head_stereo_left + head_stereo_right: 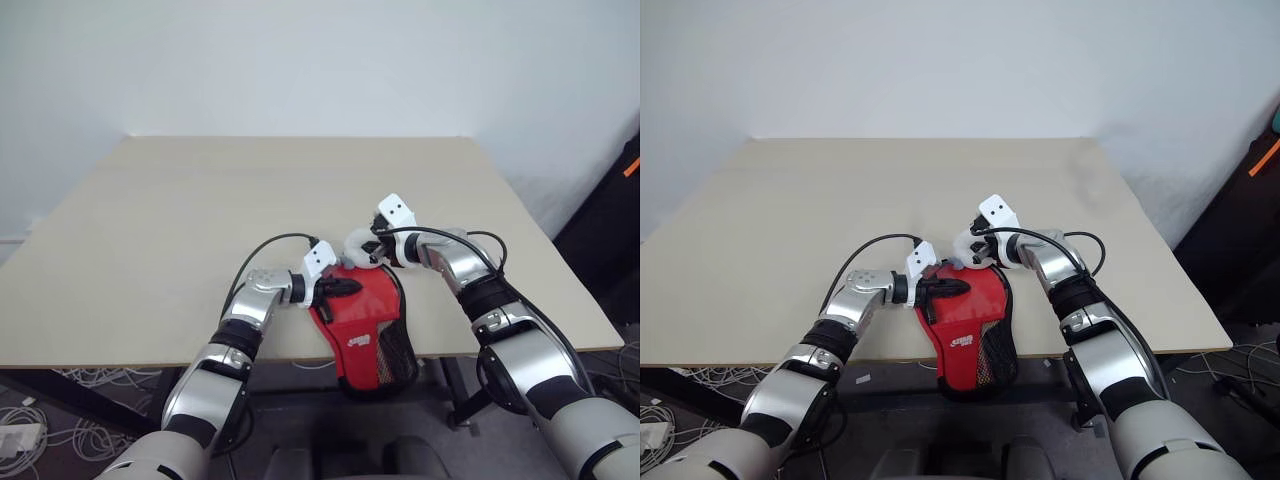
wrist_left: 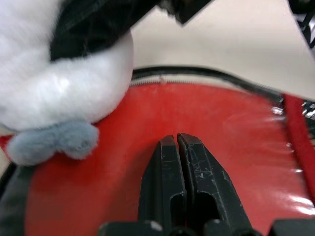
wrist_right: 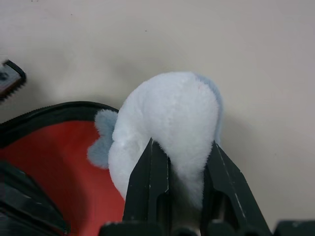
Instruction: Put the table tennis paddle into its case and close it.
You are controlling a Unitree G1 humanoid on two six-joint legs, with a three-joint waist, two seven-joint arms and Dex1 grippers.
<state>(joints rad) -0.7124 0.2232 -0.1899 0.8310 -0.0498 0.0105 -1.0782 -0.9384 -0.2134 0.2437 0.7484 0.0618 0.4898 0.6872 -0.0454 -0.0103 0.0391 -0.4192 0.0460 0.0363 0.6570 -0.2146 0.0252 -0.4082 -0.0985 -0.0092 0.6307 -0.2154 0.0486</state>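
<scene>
Head view: case (image 1: 368, 335) overhanging table (image 1: 150, 260) edge

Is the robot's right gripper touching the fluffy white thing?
Touching. The right wrist view shows the right gripper with both fingers pressed into the fluffy white thing.

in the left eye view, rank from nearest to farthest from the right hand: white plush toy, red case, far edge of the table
1. The white plush toy, clamped in the right hand itself.
2. The red case, just beside and below the toy, hanging over the table's near edge.
3. The table's far edge, well beyond, by the wall.
</scene>
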